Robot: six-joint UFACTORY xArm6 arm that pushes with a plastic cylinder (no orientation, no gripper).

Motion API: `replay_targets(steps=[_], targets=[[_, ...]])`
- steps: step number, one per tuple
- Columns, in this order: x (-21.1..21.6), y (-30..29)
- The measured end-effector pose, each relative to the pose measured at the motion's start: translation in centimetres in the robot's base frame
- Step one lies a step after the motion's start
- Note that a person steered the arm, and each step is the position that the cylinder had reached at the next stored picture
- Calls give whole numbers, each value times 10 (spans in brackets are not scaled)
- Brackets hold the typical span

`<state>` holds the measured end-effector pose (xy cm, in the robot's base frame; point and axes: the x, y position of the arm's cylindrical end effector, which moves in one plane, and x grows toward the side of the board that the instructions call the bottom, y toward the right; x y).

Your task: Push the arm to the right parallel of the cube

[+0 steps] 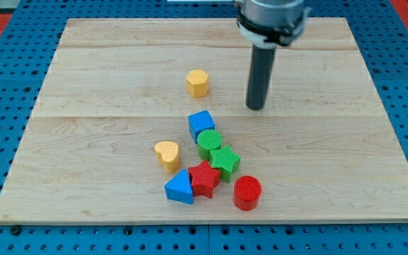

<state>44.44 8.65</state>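
Note:
The blue cube (201, 125) sits near the middle of the wooden board. My tip (256, 108) touches the board up and to the right of the cube, with a clear gap between them. Just below the cube are a green cylinder (208, 142) and a green star (224, 161). A red star (205, 178), a blue triangular block (180, 188) and a red cylinder (247, 193) lie lower down. A yellow heart (167, 154) is to the lower left of the cube. A yellow hexagonal block (197, 83) stands alone above the cube.
The wooden board (83, 78) rests on a blue pegboard surface (6, 64). The arm's body (271, 18) enters from the view's top.

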Motion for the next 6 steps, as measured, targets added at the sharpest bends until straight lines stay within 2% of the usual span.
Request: replay_targets(steps=[1,6], targets=[[39,-3],[24,-17]])
